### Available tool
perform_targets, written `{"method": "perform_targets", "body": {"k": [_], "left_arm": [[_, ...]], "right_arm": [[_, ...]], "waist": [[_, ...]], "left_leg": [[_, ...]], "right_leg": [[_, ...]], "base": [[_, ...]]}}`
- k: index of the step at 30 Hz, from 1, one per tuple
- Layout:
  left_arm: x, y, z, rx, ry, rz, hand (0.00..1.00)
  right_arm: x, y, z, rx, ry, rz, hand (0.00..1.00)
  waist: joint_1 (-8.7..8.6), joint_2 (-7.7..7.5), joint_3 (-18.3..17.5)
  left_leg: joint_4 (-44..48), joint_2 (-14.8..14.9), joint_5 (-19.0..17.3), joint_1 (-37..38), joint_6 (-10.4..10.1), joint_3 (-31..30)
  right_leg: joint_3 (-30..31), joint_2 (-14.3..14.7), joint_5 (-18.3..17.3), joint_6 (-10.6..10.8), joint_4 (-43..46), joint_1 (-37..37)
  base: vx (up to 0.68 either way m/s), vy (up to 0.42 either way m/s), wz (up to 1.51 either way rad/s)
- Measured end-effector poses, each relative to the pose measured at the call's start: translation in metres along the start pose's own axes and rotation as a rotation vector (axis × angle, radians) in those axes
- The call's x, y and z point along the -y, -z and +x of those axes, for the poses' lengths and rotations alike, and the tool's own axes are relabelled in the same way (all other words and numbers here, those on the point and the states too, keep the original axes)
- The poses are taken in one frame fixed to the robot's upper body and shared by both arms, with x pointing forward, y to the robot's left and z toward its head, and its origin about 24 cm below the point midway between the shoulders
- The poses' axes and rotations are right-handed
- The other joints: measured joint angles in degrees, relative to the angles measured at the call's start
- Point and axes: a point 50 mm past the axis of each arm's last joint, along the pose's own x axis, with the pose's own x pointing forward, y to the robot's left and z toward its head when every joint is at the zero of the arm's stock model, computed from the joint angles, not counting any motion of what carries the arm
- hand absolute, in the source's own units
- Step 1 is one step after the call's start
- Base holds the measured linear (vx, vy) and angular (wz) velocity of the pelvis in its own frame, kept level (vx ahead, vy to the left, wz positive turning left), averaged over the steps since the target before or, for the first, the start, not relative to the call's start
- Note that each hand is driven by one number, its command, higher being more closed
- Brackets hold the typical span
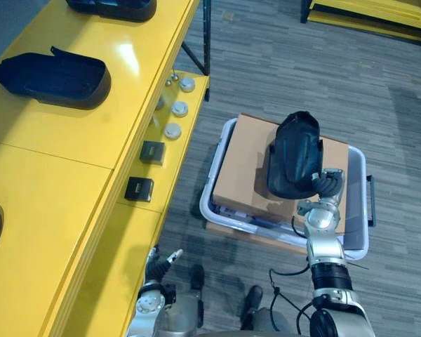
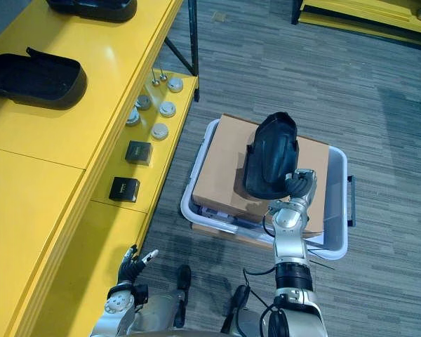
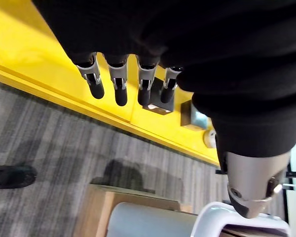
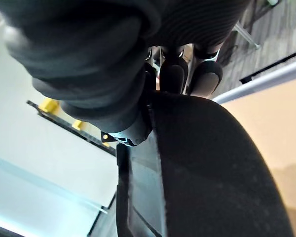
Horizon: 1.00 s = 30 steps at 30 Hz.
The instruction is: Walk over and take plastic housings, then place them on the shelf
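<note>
Ideally, the right robot hand (image 1: 328,184), curled round the housing (image 1: 295,151), needed to carry it level to the shelf (image 1: 70,137) at nine o'clock.

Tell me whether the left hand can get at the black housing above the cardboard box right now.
Likely not as it stands: the left hand hangs open, low by the yellow shelf, well aside, and the right hand grips the black housing.

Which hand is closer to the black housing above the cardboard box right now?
Right. The right hand grips the black plastic housing at its near end, over the cardboard box. The left hand hangs open, low beside the yellow shelf, well apart from it.
</note>
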Motion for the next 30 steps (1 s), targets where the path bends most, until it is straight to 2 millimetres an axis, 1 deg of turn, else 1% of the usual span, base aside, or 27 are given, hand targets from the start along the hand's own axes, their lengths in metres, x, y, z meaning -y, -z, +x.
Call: {"method": "perform_targets", "body": {"k": [2,4,5,6,7,8,10,11,12,13,14,15,17,20,21,23,25,29,30], "left_arm": [[0.002,-0.016,-0.004,0.079,0.007,-0.017,0.0],[0.002,-0.024,-0.009,0.122,0.004,-0.031,0.0],[0.004,-0.036,-0.014,0.176,0.007,-0.057,0.0],[0.004,-0.041,-0.016,0.199,0.007,-0.067,0.0],[0.005,-0.051,-0.019,0.245,0.012,-0.083,0.0],[0.006,-0.057,-0.021,0.271,0.015,-0.092,0.0],[0.009,-0.083,-0.028,0.383,0.032,-0.125,0.0],[0.01,-0.102,-0.033,0.466,0.044,-0.148,0.0],[0.011,-0.111,-0.035,0.507,0.05,-0.161,0.0],[0.015,-0.128,-0.04,0.586,0.067,-0.184,0.0],[0.018,-0.143,-0.044,0.651,0.086,-0.209,0.0],[0.019,-0.15,-0.046,0.68,0.096,-0.228,0.0],[0.027,-0.17,-0.052,0.753,0.14,-0.285,0.0],[0.041,-0.187,-0.06,0.798,0.233,-0.347,0.0],[0.045,-0.189,-0.061,0.801,0.254,-0.356,0.0],[0.055,-0.194,-0.065,0.81,0.317,-0.372,0.0],[0.055,-0.194,-0.065,0.799,0.312,-0.4,0.0],[0.055,-0.196,-0.065,0.802,0.322,-0.397,0.0],[0.056,-0.198,-0.065,0.803,0.323,-0.399,1.0]], "right_arm": [[0.006,-0.009,-0.004,0.053,0.028,0.011,1.0],[0.009,-0.013,-0.008,0.082,0.033,0.014,1.0],[0.013,-0.019,-0.013,0.118,0.043,0.023,1.0],[0.013,-0.023,-0.014,0.135,0.044,0.03,1.0],[0.012,-0.032,-0.018,0.173,0.038,0.047,1.0],[0.011,-0.036,-0.02,0.196,0.03,0.057,1.0],[0.006,-0.052,-0.028,0.28,-0.003,0.088,1.0],[0.004,-0.062,-0.032,0.328,-0.02,0.103,1.0],[0.001,-0.067,-0.035,0.353,-0.034,0.11,1.0],[-0.002,-0.075,-0.04,0.398,-0.053,0.118,1.0],[-0.007,-0.083,-0.046,0.435,-0.09,0.137,1.0],[-0.011,-0.087,-0.05,0.451,-0.112,0.145,1.0],[-0.021,-0.098,-0.062,0.504,-0.177,0.154,1.0],[-0.036,-0.108,-0.078,0.556,-0.274,0.173,1.0],[-0.038,-0.109,-0.081,0.564,-0.291,0.175,1.0],[-0.049,-0.115,-0.095,0.602,-0.372,0.185,1.0],[-0.052,-0.119,-0.101,0.626,-0.397,0.196,1.0],[-0.051,-0.123,-0.104,0.644,-0.402,0.205,1.0],[-0.051,-0.123,-0.104,0.648,-0.402,0.206,1.0]], "waist": [[-0.19,0.23,-0.22],[-0.36,0.43,-1.01],[-0.45,0.53,-2.11],[-0.44,0.53,-2.44],[-0.45,0.5,-3.09],[-0.48,0.47,-3.56],[-0.57,0.42,-4.7],[-0.74,0.42,-4.81],[-0.87,0.41,-4.83],[-1.5,0.38,-4.96],[-1.6,0.35,-5.08],[-1.66,0.28,-5.3],[-1.68,0.13,-6.15],[-1.77,0.15,-6.83],[-1.79,0.16,-7.11],[-1.89,0.18,-7.9],[-2.09,0.19,-8.54],[-3.17,0.15,-9.8],[-3.19,0.11,-9.9]], "left_leg": [[-1.75,-0.06,0.71,0.97,0.41,-0.12],[-3.29,0.21,1.3,1.92,-0.01,-0.13],[-4.25,0.39,1.79,2.43,-0.02,-0.31],[-4.38,0.45,1.83,2.57,-0.04,-0.32],[-4.5,0.53,1.95,2.84,0.12,-0.33],[-4.56,0.56,2.03,2.86,0.24,-0.35],[-4.77,0.46,2.54,2.99,0.69,-0.57],[-4.77,0.32,2.57,3.26,0.73,-0.76],[-4.77,0.22,2.58,3.45,0.74,-0.94],[-4.8,0.04,2.58,3.8,0.74,-1.31],[-4.96,-0.02,2.58,4.14,0.74,-1.6],[-5.01,-0.02,2.58,4.18,0.74,-1.56],[-5.05,-0.01,2.57,4.46,0.75,-1.54],[-5.36,0.04,2.57,5.25,0.75,-1.44],[-5.45,0.04,2.57,5.26,0.75,-1.39],[-5.89,0.08,2.6,5.83,0.78,-0.95],[-5.95,0.08,2.59,5.96,0.78,-0.65],[-6.11,0.07,2.66,6.06,0.86,-0.41],[-6.12,0.07,2.66,6.13,0.87,-0.28]], "right_leg": [[-0.29,-0.06,-1.35,0.08,0.11,0.02],[-0.3,0.24,-1.67,-0.34,0.18,0.17],[-0.41,0.48,-1.9,-0.6,0.16,0.31],[-0.43,0.56,-1.9,-0.6,0.12,0.41],[-0.44,0.72,-1.77,-0.4,0.06,0.62],[-0.45,0.8,-1.76,-0.39,0.05,0.61],[-0.46,0.89,-1.75,-0.39,-0.03,0.78],[-0.66,0.9,-1.75,-0.38,-0.2,1.32],[-0.95,0.89,-1.75,-0.38,-0.37,1.75],[-1.44,0.87,-1.75,-0.38,-0.63,2.48],[-1.65,0.85,-1.75,-0.38,-0.69,2.87],[-1.63,0.85,-1.75,-0.38,-0.7,2.88],[-1.59,0.86,-1.75,-0.38,-0.71,3.1],[-1.44,0.89,-1.75,-0.38,-0.74,3.69],[-1.39,0.9,-1.76,-0.38,-0.77,3.64],[-0.95,0.92,-1.77,-0.36,-0.78,3.66],[-0.58,0.9,-1.78,-0.36,-0.76,3.58],[-0.28,0.89,-1.77,-0.36,-0.69,3.46],[-0.25,0.89,-1.77,-0.36,-0.69,3.41]], "base": [[-0.12,-0.047,-0.04],[-0.08,-0.043,-0.04],[-0.04,-0.036,0.01],[0.0,-0.033,0.03],[0.0,0.0,0.0],[0.04,-0.02,0.02],[0.06,-0.012,0.06],[0.05,-0.005,0.12],[0.06,0.001,0.2],[0.05,0.008,0.21],[0.05,0.011,0.15],[0.03,0.012,0.05],[0.0,0.0,0.0],[-0.01,0.001,-0.01],[-0.02,0.005,-0.09],[-0.03,0.006,-0.14],[-0.03,0.01,-0.11],[-0.01,0.006,-0.03],[0.0,0.013,-0.07]]}}
